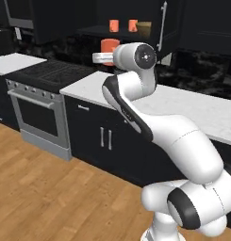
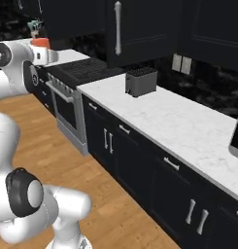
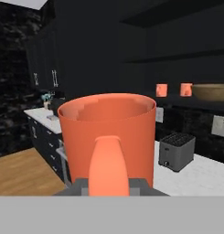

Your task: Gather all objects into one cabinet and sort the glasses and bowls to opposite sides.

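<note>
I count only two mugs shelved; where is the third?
In the gripper, held above the counter beside the stove; the third mug sits below the open cabinet.

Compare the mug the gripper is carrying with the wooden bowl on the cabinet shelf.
The mug is orange; the bowl is brown wood with a lighter rim. The mug is a tall cylinder with a loop handle; the bowl is wide, shallow and has no handle. The mug is held in the gripper over the counter; the bowl rests on the shelf beside two other mugs. Both stand upright, open side up.
</note>
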